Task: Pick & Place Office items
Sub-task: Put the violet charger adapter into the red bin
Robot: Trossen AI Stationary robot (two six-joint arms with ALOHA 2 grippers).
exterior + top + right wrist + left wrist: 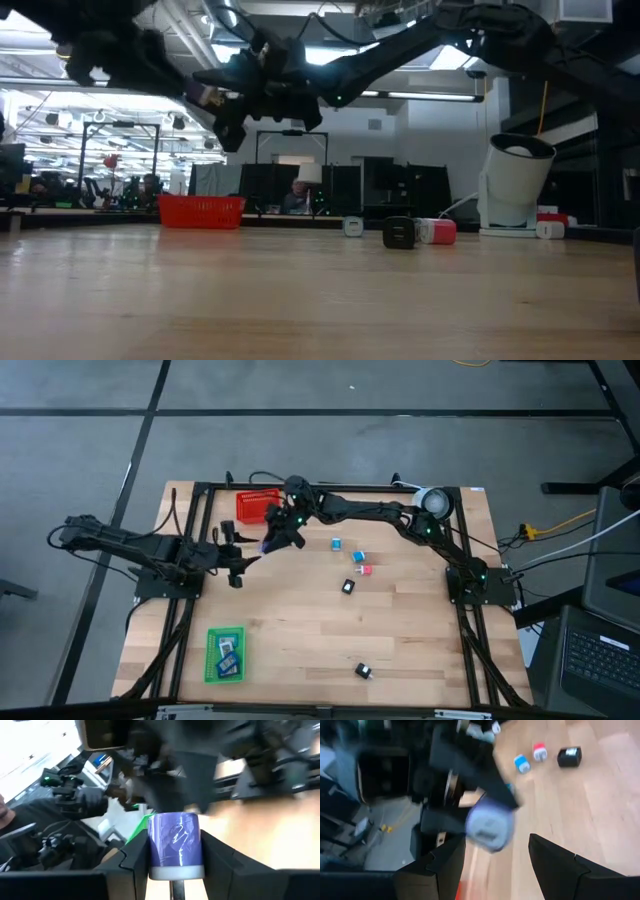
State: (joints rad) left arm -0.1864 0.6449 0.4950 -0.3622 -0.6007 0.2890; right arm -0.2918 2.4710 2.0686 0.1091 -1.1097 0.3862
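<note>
One purple piece (175, 845) clamped between the right gripper (272, 543) fingers, held above the table near the red basket (257, 506); judged step: handing over to the left gripper. Next calls for closing the left gripper on the piece before the right releases. Left gripper (236, 565) just beside, fingers apart, empty. Blue piece (337, 544), pink piece (364, 570) and black pieces (348, 587) lie mid-table. Green tray (212, 637) shows only from above; the right wrist view shows the grip most clearly.

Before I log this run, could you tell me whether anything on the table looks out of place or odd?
Nothing looks spilled or damaged. The small office items lie scattered across the table, one black piece off alone near the front edge. The right hand holds a purple piece; the left hand is open.
</note>
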